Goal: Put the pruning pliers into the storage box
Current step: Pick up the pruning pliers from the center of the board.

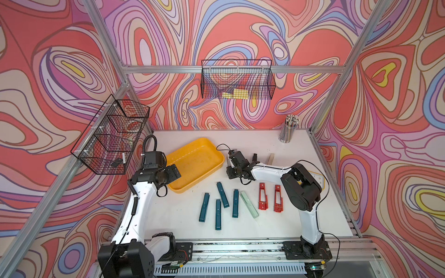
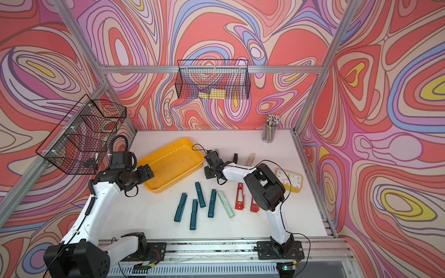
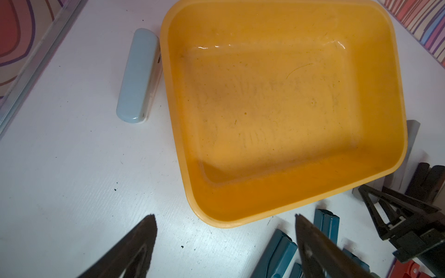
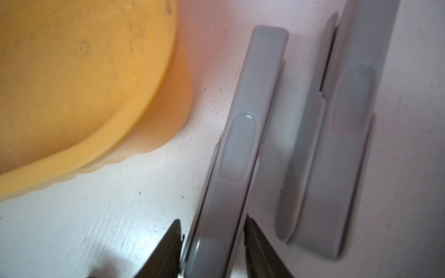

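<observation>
The yellow storage box [image 1: 195, 163] [image 2: 171, 163] lies empty at the table's back left. Beside its right end lie two grey pruning pliers, side by side. My right gripper [image 4: 213, 226] [image 1: 231, 168] points down over the nearer grey one [image 4: 237, 156], a finger closing in on each long side; it still rests on the table. The second grey one [image 4: 337, 144] lies free. My left gripper [image 3: 224, 215] [image 1: 174, 173] hangs open and holds nothing at the box's front corner [image 3: 216, 216]. Several teal pliers [image 1: 222, 195], a mint one [image 1: 249, 204], two red ones [image 1: 263, 196], a black one [image 1: 254, 158] and a beige one [image 1: 271, 158] lie about.
A pale blue-grey oblong case [image 3: 138, 77] lies against the box's left side. A yellow alarm clock [image 2: 289, 180] sits behind the right arm. A pencil cup [image 1: 287, 130] stands at the back right. Black wire baskets [image 1: 237, 79] [image 1: 110, 139] hang on the frame.
</observation>
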You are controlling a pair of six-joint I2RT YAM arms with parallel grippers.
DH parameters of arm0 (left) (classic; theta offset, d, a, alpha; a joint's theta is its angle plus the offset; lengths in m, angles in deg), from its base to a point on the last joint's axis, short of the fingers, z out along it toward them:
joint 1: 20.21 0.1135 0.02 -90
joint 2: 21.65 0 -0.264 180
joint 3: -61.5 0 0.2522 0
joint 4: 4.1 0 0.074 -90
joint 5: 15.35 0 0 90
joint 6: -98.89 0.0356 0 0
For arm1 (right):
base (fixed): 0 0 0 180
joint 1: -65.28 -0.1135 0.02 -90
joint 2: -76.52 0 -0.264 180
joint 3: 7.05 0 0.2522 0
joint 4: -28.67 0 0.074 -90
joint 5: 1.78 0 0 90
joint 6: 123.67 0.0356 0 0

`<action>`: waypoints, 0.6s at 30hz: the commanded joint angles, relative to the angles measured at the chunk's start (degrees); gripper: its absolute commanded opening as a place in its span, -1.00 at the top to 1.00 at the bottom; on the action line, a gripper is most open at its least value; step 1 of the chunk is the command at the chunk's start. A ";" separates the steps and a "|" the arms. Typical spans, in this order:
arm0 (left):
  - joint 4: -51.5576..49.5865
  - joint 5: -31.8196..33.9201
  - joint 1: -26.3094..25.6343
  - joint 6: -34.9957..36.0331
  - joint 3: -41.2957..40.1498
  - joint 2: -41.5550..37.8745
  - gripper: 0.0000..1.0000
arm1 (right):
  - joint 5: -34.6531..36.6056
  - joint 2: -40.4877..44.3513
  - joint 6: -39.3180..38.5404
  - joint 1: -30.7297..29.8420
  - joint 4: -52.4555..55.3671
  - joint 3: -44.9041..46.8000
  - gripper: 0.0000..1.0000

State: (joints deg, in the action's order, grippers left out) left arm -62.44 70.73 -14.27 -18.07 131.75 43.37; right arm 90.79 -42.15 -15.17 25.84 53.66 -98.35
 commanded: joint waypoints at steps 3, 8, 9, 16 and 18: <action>-0.43 -0.72 -0.31 0.61 -0.76 -0.42 -0.98 | 0.49 -2.15 -0.24 0.15 0.82 -1.30 0.14; -0.60 -0.14 -0.33 0.84 -0.85 -1.01 -0.98 | 0.17 -2.83 -0.13 0.15 1.16 -1.96 0.21; -0.68 -0.12 -0.36 0.82 -0.85 -1.03 -0.98 | 0.17 -2.84 -0.14 0.17 1.30 -2.08 0.26; -0.25 -1.13 -0.35 0.62 -1.38 -0.88 -0.99 | 0.51 -2.27 -0.09 0.15 1.62 -1.72 0.57; -0.16 -1.29 -0.31 0.64 -1.51 -0.79 -0.98 | 0.67 -1.92 -0.09 0.15 1.70 -1.64 0.66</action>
State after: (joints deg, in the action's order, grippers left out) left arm -62.35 70.01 -14.27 -17.87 131.29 43.26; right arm 90.81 -43.88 -15.17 25.86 53.88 -99.66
